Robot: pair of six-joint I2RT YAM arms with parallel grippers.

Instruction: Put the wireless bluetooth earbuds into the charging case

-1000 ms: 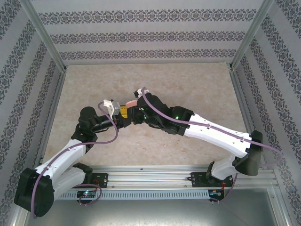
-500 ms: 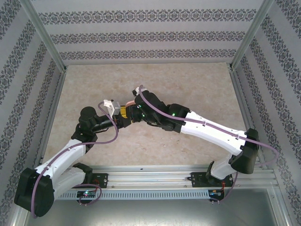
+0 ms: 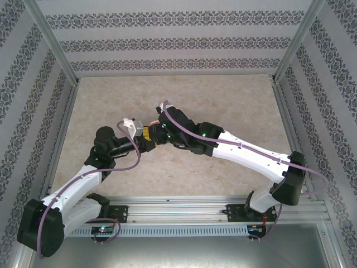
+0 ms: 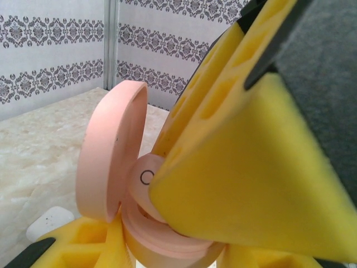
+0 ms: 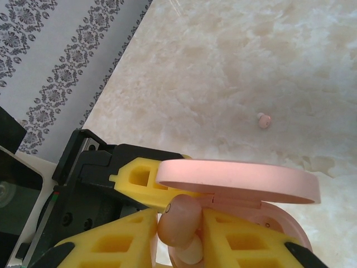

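I'm easing the earbud (image 5: 178,220) — pinched in my right jaws — further into the charging case (image 5: 240,181) my left jaws are gripping.

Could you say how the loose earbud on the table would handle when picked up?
The loose earbud looks tiny and rounded, so it would probably roll if nudged. Its smooth shell may slip from a pinch.

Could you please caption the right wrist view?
Right gripper pinches a small pale-pink plastic earbud at the open round pink case.
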